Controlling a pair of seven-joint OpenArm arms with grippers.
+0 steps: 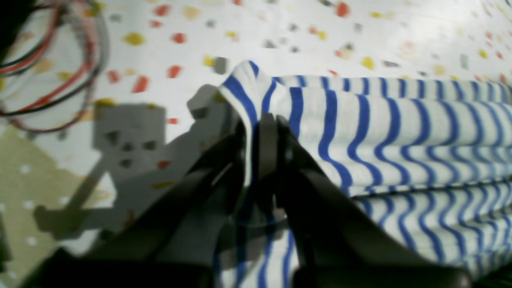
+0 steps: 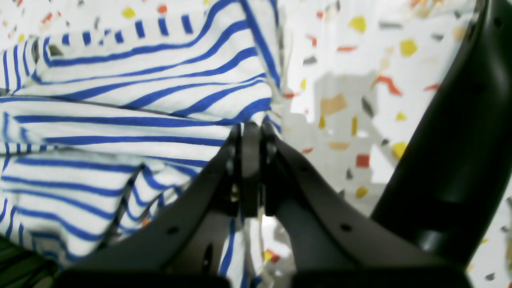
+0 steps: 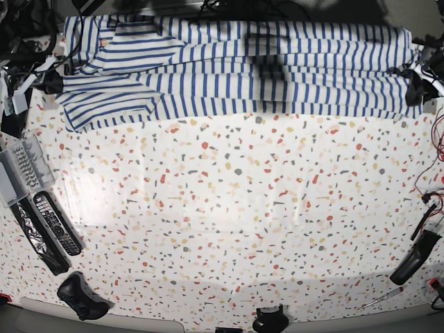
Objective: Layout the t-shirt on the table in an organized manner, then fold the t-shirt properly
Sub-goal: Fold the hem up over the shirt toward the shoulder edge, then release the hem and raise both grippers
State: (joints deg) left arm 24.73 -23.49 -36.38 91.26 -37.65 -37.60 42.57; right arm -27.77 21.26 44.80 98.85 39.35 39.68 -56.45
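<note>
Surface (image 3: 229, 208) speckled, wide bare stretch across middle and near side. One t-shirt (image 3: 277, 69) stretched in long band along far edge, sleeves bunched at one end. Left fingers (image 1: 262, 120) pinched on shirt's corner fold; right fingers (image 2: 250, 128) pinched on cloth edge. Two remotes (image 3: 52, 225) near side edge.
</note>
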